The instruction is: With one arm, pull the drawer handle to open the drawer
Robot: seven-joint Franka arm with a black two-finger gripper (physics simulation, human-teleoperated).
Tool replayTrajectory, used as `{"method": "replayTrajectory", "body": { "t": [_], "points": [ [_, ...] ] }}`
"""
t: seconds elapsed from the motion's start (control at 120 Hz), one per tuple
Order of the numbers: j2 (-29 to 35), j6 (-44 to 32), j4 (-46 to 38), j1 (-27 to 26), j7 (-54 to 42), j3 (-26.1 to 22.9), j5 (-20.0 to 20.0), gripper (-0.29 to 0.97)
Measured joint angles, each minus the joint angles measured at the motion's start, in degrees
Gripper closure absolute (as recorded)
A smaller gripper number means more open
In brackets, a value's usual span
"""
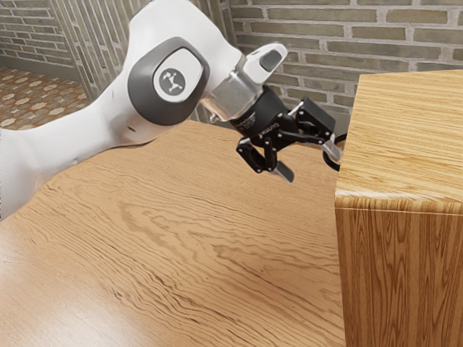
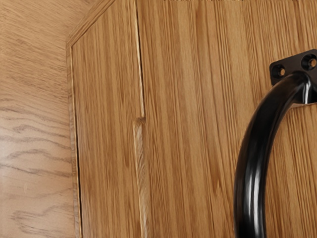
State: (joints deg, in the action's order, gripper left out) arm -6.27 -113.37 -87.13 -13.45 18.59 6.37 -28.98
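A wooden cabinet stands at the exterior view's right, its drawer face turned toward the arm. My black gripper hovers just in front of that face, near the top edge, and is open with its fingers spread wide. A bit of the black drawer handle peeks out by the far finger, against the cabinet's edge. In the wrist view the curved black handle arcs down from its screwed mounting plate on the drawer front. The drawer front looks about flush with the cabinet frame.
The cabinet rests on a broad wooden table. A brick wall runs behind it. My white arm comes in from the exterior view's upper left.
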Motion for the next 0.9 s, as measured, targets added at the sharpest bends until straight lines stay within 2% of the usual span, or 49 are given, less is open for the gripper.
{"method": "replayTrajectory", "body": {
  "t": [0.9],
  "points": [
    [7.9, -0.1, -9.8, 0.8, 0.0, 5.4, 0.1, 0.0]
  ]
}}
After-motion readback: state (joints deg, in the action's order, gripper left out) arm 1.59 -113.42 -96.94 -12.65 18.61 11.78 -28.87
